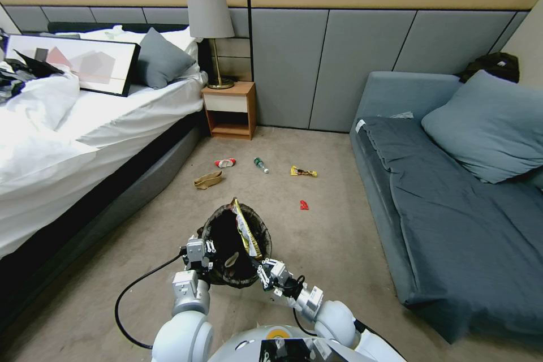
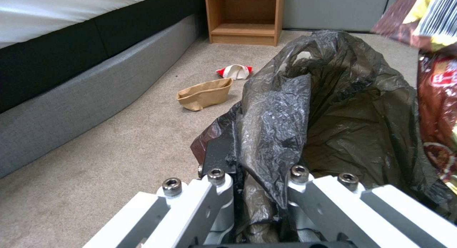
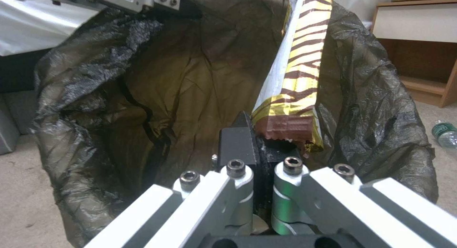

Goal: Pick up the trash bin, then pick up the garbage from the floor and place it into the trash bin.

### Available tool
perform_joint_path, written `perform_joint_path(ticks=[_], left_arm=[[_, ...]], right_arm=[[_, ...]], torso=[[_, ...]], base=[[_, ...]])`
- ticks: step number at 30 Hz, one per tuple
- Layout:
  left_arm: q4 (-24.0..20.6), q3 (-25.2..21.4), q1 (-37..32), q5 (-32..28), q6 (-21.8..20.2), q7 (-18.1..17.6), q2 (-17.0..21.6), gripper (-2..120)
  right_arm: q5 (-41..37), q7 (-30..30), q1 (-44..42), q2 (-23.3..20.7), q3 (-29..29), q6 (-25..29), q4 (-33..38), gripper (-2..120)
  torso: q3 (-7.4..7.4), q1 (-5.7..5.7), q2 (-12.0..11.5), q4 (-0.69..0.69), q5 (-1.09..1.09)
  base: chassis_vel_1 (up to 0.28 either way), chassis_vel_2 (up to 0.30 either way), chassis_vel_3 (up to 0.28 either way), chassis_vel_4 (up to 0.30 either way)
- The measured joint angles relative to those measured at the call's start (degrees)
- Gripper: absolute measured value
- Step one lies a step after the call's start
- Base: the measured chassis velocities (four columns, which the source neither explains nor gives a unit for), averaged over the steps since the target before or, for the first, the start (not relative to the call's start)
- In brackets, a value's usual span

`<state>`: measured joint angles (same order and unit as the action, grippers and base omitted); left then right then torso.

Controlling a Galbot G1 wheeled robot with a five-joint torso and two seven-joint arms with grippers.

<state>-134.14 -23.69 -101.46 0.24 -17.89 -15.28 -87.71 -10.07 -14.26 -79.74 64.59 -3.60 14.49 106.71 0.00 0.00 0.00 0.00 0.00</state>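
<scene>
1. Standing low in the middle of the head view, the trash bin (image 1: 235, 246) hangs between the two arms, its black bag (image 2: 333, 108) spilling over the rim.
2. The left gripper (image 1: 198, 251) sits at the bin's left rim; in the left wrist view its jaws are pressed together on a fold of the bag, and I judge this arm is carrying the bin.
3. The right gripper (image 1: 270, 271) is at the lower right of the rim, jaws clamped on the bottom edge of a yellow-striped wrapper (image 3: 297, 80).
4. That wrapper is the thing to watch: its long axis runs straight away from the jaws, up and over the bin's mouth, most of it already inside the rim, the far end poking above it at centre frame.
5. My guess is that letting go here would drop it into the bag, since the opening lies directly ahead of and below the jaws; the risk is it leaning on the rim and sliding out.
6. More garbage lies on the carpet farther up the frame: a brown paper bag (image 1: 208, 180), a red-white packet (image 1: 225, 163), a small bottle (image 1: 261, 165), a yellow wrapper (image 1: 303, 171) and a red scrap (image 1: 304, 205).
7. All of it lies ahead of the bin, between the bed (image 1: 85, 124) at left and the sofa (image 1: 452, 192) at right; the red scrap is nearest to the right arm.
</scene>
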Motion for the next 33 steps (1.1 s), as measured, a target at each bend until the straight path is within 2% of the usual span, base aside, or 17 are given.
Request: perform_joint_path(ticks=[2,6,7,9,12,14,15,17,19,21,23,24,27,28,31,33], left_arm=[[-0.09,0.14,-0.01,0.02,0.00,-0.01,0.00,7],[-0.25,0.31,-0.03,0.05,0.00,-0.02,0.00,7],[-0.28,0.33,-0.03,0.07,0.00,-0.02,0.00,7],[-0.28,0.34,-0.03,0.08,0.00,-0.02,0.00,7],[-0.28,0.39,0.00,0.13,-0.01,-0.04,-0.05,7],[-0.28,0.40,0.02,0.14,-0.01,-0.05,-0.06,7],[-0.27,0.44,0.09,0.15,-0.01,-0.05,-0.10,7],[-0.26,0.44,0.10,0.15,-0.01,-0.05,-0.11,7],[-0.15,0.56,0.19,0.15,-0.01,-0.05,-0.15,7],[-0.08,0.64,0.22,0.16,-0.01,-0.04,-0.16,7],[0.06,0.72,0.31,0.16,-0.01,-0.05,-0.19,7],[0.06,0.72,0.31,0.16,-0.01,-0.05,-0.19,7],[0.19,0.76,0.45,0.09,-0.01,-0.04,-0.20,7],[0.19,0.76,0.45,0.09,-0.01,-0.04,-0.20,7],[0.36,0.77,0.56,0.04,-0.01,-0.04,-0.21,7],[0.45,0.76,0.61,0.03,-0.01,-0.03,-0.21,7]], right_arm=[[0.21,0.16,0.05,0.25,-0.05,-0.10,-0.15,0],[0.97,0.26,0.09,0.50,-0.14,-0.32,-0.34,8],[1.17,0.31,0.09,0.53,-0.18,-0.35,-0.34,15],[1.33,0.37,0.10,0.55,-0.20,-0.37,-0.35,18],[1.65,0.44,0.10,0.61,-0.20,-0.38,-0.34,33],[1.71,0.44,0.08,0.61,-0.20,-0.39,-0.31,36],[1.79,0.44,0.03,0.62,-0.18,-0.38,-0.29,43],[1.81,0.44,0.02,0.63,-0.17,-0.39,-0.28,44],[1.92,0.44,-0.02,0.69,-0.14,-0.39,-0.21,58],[1.98,0.44,-0.03,0.72,-0.12,-0.39,-0.19,61],[2.16,0.45,-0.06,0.77,-0.07,-0.37,-0.18,73],[2.16,0.45,-0.06,0.77,-0.07,-0.37,-0.18,73],[2.37,0.44,-0.15,0.77,-0.02,-0.35,-0.09,88],[2.37,0.44,-0.15,0.77,-0.02,-0.35,-0.09,88],[2.63,0.44,-0.35,0.47,0.05,-0.32,0.40,99],[2.80,0.45,-0.48,0.34,0.05,-0.32,0.66,100]], torso=[[0.00,0.00,0.00,0.00,0.00],[0.00,0.00,0.00,0.00,0.00],[0.00,0.00,0.00,0.00,0.00],[0.00,0.00,0.00,0.00,0.00],[0.00,0.00,0.00,0.00,0.00],[0.00,0.00,0.00,0.00,0.00],[0.00,0.00,0.00,0.00,0.00],[0.00,0.00,0.00,0.00,0.00],[0.00,0.00,0.00,0.00,0.00],[0.00,0.00,0.00,0.00,0.00],[0.00,0.00,0.00,0.00,0.00],[0.00,0.00,0.00,0.00,0.00],[0.00,0.00,0.00,0.00,0.00],[0.00,0.00,0.00,0.00,0.00],[0.00,0.00,0.00,0.00,0.00],[0.00,0.00,0.00,0.00,0.00]], base=[[0.000,0.000,0.000,0.000],[0.000,0.000,0.000,0.000],[0.000,0.000,0.000,0.000],[0.000,0.000,0.000,0.000],[0.000,0.000,0.000,0.000],[0.000,0.000,0.000,0.000],[0.000,0.000,0.000,0.000],[0.000,0.000,0.000,0.000],[0.000,0.000,0.000,0.000],[0.000,0.000,0.000,0.000],[0.000,0.000,0.000,0.000],[0.000,0.000,0.000,0.000],[0.000,0.000,0.000,0.000],[0.000,0.000,0.000,0.000],[0.000,0.000,0.000,0.000],[0.000,0.000,0.000,0.000]])
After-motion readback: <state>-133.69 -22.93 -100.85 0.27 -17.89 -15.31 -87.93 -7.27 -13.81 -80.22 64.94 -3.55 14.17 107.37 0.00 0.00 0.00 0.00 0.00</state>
